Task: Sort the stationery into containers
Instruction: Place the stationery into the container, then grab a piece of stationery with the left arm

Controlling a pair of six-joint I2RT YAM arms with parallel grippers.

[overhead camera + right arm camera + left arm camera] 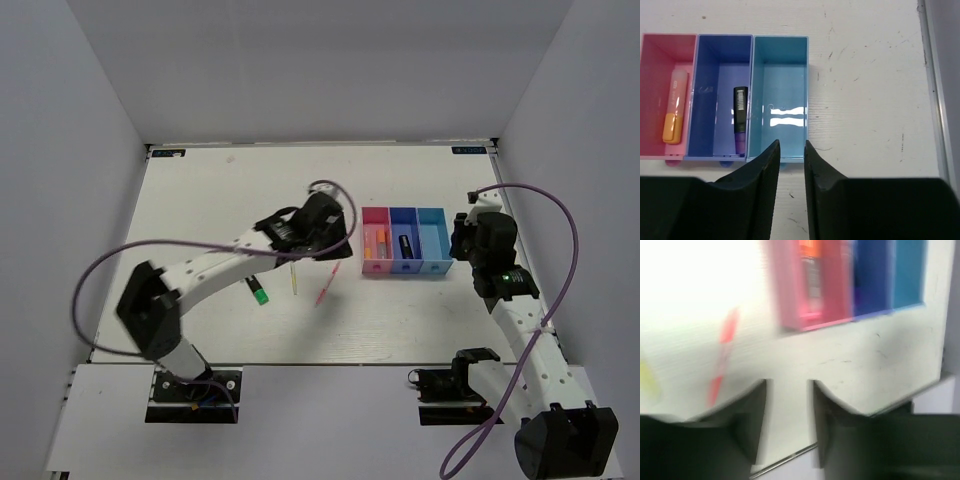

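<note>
The tray (433,266) has pink, dark blue and light blue bins. A yellow-orange highlighter (675,112) lies in the pink bin (655,55) and a purple-capped marker (740,117) in the dark blue bin (710,55). The light blue bin (780,80) holds nothing. A green-capped marker (258,292), a thin yellow stick (293,280) and a thin pink pen (326,285) lie on the table left of the tray. My left gripper (340,248) hovers just left of the pink bin, open and empty (789,385). My right gripper (791,150) is narrowly open and empty at the light blue bin's near end.
White walls enclose the table on three sides. The table's right edge rail (935,100) runs close beside the right gripper. Purple cables (100,270) loop over both arms. The left wrist view is blurred; the pink pen (722,355) shows there as a streak.
</note>
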